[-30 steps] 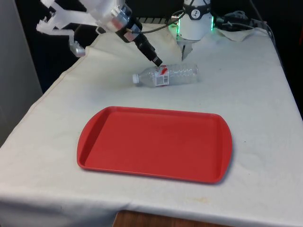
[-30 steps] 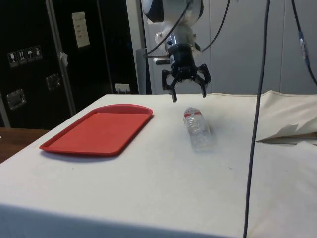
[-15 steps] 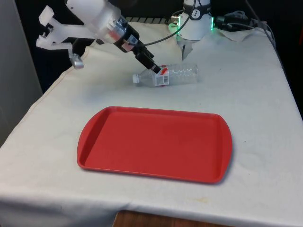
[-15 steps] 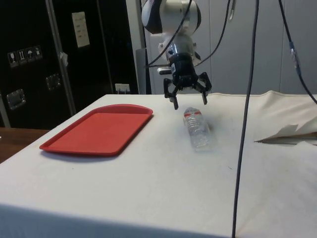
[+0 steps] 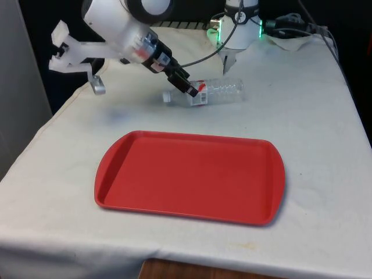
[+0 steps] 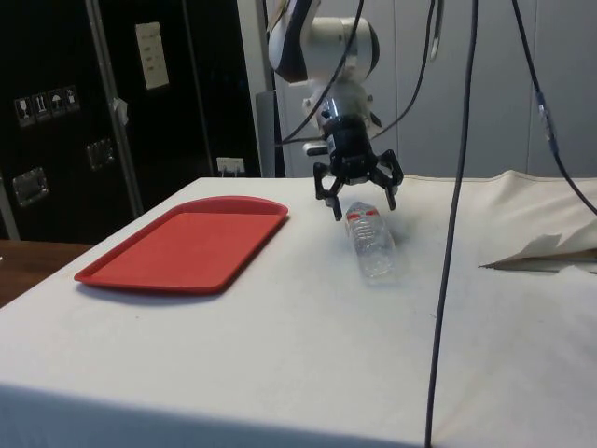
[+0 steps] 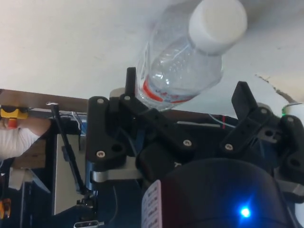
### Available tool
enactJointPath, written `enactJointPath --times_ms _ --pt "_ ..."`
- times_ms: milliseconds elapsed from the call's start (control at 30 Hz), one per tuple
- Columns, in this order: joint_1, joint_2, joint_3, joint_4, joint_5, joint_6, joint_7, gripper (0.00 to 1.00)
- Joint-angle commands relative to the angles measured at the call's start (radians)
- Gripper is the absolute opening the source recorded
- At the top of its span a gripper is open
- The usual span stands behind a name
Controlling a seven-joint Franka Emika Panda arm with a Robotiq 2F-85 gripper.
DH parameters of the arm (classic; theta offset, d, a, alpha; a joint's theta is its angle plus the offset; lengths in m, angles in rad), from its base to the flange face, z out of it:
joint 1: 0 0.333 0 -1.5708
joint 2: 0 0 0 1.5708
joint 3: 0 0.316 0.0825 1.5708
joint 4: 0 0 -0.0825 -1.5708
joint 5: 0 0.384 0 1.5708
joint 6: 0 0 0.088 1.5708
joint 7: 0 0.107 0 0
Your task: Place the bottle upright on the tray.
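Your gripper [image 6: 359,194] has dropped with fingers [image 7: 130,85] spread wide, gripping nothing, to straddle the bottle [image 5: 209,93] lying on its side on the counter [image 5: 314,116] behind the red tray [image 5: 189,174], ready for the grasp.

**Surface finishes on the table**

The clear plastic bottle [image 5: 210,93] looks glossy and ribbed, with a smooth white cap [image 7: 217,21] and a thin red-and-white label. At its 6 o'clock in the front view, the red plastic tray [image 5: 189,175] is smooth with a soft sheen. The white cloth [image 5: 314,116] is matt and lightly creased. The black gripper [image 6: 362,195] has matt plastic-looking fingers [image 7: 130,85].
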Motion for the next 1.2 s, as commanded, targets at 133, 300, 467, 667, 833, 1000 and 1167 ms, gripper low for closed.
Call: enactJointPath --times_ms 133,300,467,667,833,1000,1167 --pt "-0.002 0.021 -0.001 0.013 0.008 -0.019 -0.007 1.0" --pt "-0.004 0.025 -0.003 0.02 0.01 -0.031 -0.008 1.0" --pt "-0.001 0.025 -0.004 0.017 0.008 -0.029 -0.008 1.0" --pt "-0.006 0.049 0.005 0.024 0.03 -0.029 -0.015 1.0" --pt "-0.005 0.061 0.003 0.03 0.04 -0.032 -0.018 1.0" --pt "-0.008 0.078 0.006 0.037 0.054 -0.035 -0.024 1.0" --pt "-0.01 0.092 0.006 0.041 0.066 -0.039 -0.034 1.0"
